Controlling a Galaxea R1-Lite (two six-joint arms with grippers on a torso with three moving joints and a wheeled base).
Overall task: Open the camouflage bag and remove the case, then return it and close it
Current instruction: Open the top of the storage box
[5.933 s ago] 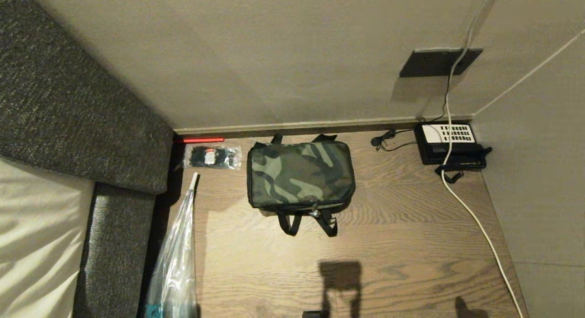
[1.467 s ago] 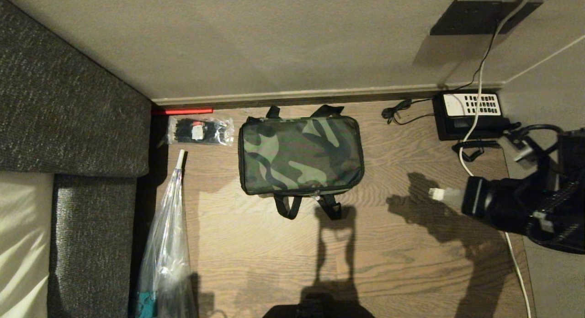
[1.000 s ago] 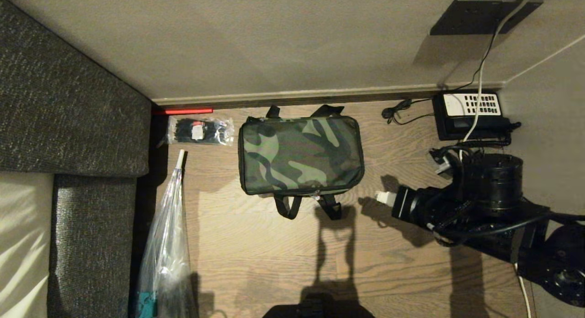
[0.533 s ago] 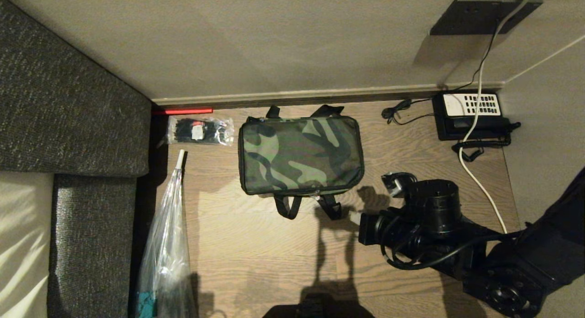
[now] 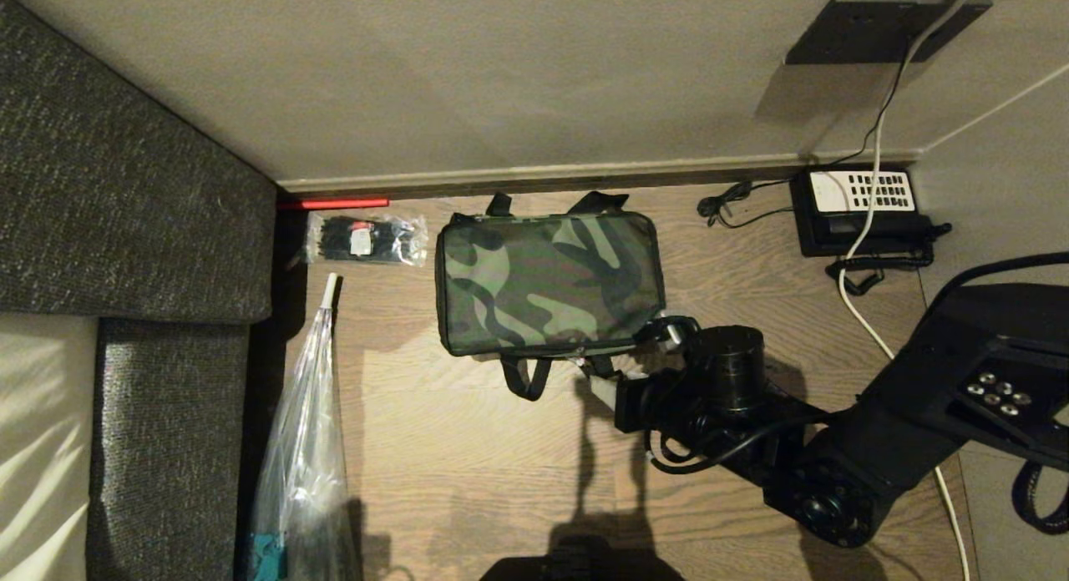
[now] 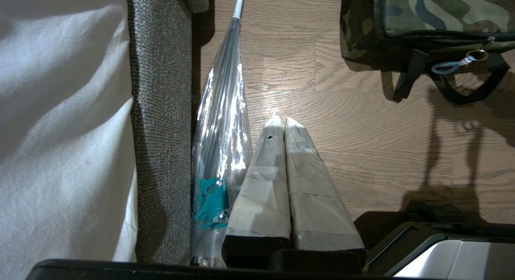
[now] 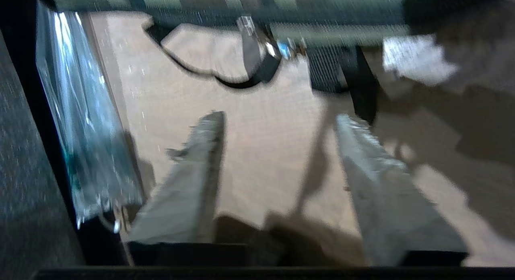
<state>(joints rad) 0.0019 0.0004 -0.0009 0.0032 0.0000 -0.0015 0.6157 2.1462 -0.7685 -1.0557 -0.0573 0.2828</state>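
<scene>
The boxy green-and-black camouflage fabric bag (image 5: 549,283) lay zipped on the brown wood-grain floor (image 5: 468,472) near the far wall, its black straps on the near side. The right tool (image 7: 277,123) hovered just beside the bag's near right corner, fingers spread apart and empty. The left tool (image 6: 281,123) hung near a clear plastic-wrapped umbrella (image 6: 223,111), fingers pressed together

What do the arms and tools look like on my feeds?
The right arm is matte black with round joint housings, loose black cables looped alongside and a cluster of silver bolt heads on one link. The right tool and left tool each have two tapered fingers wrapped in pale grey tape on black bases.
</scene>
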